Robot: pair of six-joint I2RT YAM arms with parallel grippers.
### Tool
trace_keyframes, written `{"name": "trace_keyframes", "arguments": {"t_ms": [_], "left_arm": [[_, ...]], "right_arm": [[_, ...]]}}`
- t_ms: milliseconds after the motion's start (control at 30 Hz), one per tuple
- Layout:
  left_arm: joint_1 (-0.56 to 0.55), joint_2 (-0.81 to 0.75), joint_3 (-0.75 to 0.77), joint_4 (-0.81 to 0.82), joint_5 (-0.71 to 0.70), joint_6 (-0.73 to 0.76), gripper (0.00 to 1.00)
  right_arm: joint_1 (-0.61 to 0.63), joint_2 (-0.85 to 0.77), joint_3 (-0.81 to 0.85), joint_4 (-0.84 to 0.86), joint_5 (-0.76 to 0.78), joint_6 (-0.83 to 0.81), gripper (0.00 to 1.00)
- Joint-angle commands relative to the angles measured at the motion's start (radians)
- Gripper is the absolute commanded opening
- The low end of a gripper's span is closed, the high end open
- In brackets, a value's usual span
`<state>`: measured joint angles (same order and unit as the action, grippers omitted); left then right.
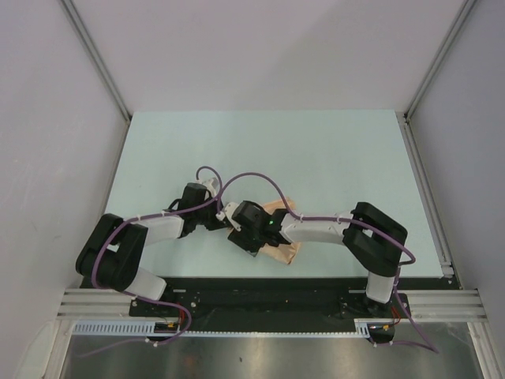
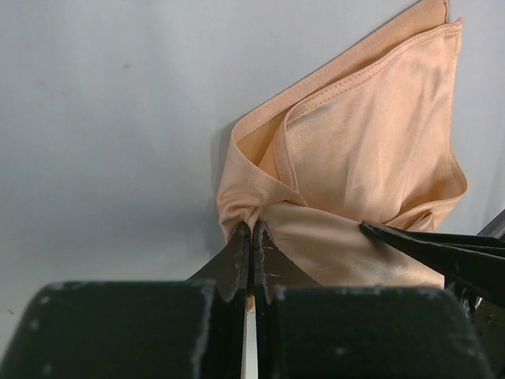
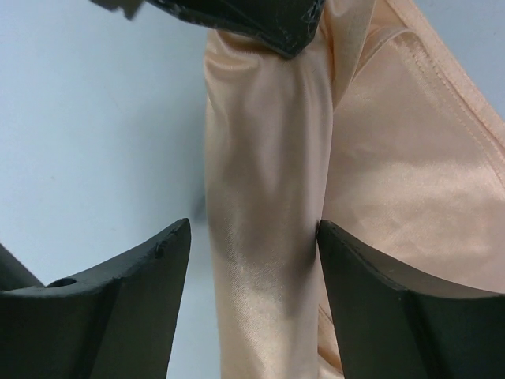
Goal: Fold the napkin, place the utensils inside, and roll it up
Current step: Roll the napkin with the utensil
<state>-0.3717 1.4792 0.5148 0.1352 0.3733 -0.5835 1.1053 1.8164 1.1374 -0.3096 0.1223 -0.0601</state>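
One end effector [image 2: 251, 230] pinches napkin [image 2: 371, 150]; other [image 3: 254, 229] open.

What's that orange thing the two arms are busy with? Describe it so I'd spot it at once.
On the pale green table, look near the front edge where the left arm and right arm meet. Between them lies the napkin, a shiny peach-orange cloth, folded and wrinkled; it is the only soft, coloured thing there.
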Motion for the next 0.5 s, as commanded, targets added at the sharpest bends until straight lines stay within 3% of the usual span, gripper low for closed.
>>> {"name": "trace_keyframes", "arguments": {"t_ms": [0,200,333,467], "left_arm": [[0.001,0.029,0.01,-0.026,-0.082,0.039,0.0],[0.001,-0.008,0.008,0.012,-0.053,0.019,0.04],[0.001,-0.065,0.008,0.001,-0.099,0.007,0.3],[0.005,-0.151,-0.015,0.0,-0.163,-0.012,0.5]], "right_arm": [[-0.015,0.023,-0.004,0.023,0.01,0.008,0.66],[-0.099,0.029,-0.053,0.021,-0.249,0.106,0.35],[-0.174,0.032,-0.1,0.056,-0.5,0.141,0.23],[-0.24,0.058,-0.139,0.113,-0.696,0.178,0.2]]}}
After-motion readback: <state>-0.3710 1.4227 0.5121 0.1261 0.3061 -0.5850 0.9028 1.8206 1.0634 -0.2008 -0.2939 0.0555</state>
